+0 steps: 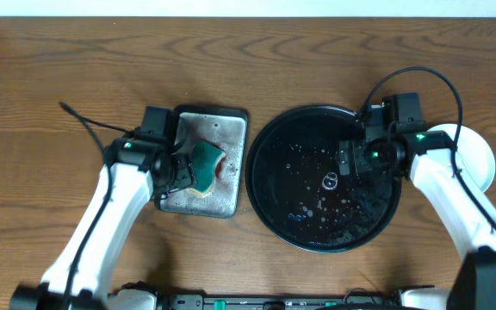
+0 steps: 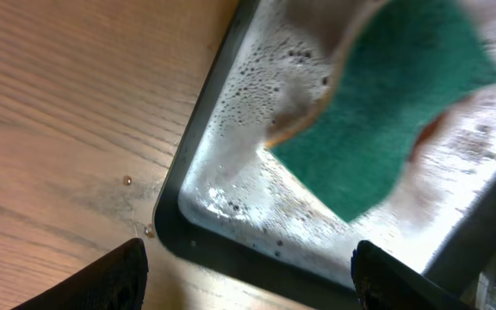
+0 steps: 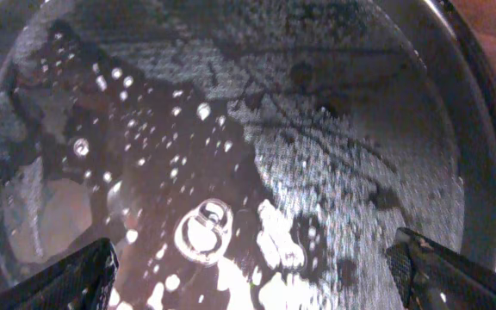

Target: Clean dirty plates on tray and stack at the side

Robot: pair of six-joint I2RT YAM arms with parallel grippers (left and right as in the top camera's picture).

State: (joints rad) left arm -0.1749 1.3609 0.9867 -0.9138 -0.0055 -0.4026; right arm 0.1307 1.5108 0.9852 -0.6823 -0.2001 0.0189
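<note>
You have one wet black tray; one pale plate beside it; one sponge on one grey tray — left gripper part open, right gripper wide, both empty.

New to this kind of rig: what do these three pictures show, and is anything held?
Two robot arms work at a wooden table. The wide picture looks down from above; the other two come from a camera on each wrist, fingertips at the bottom corners. The left gripper hangs open over a soapy grey tray holding a green sponge. The right gripper hangs open over a wet black tray with no plate on it. One pale plate sits to its right. Nothing is held.
</note>
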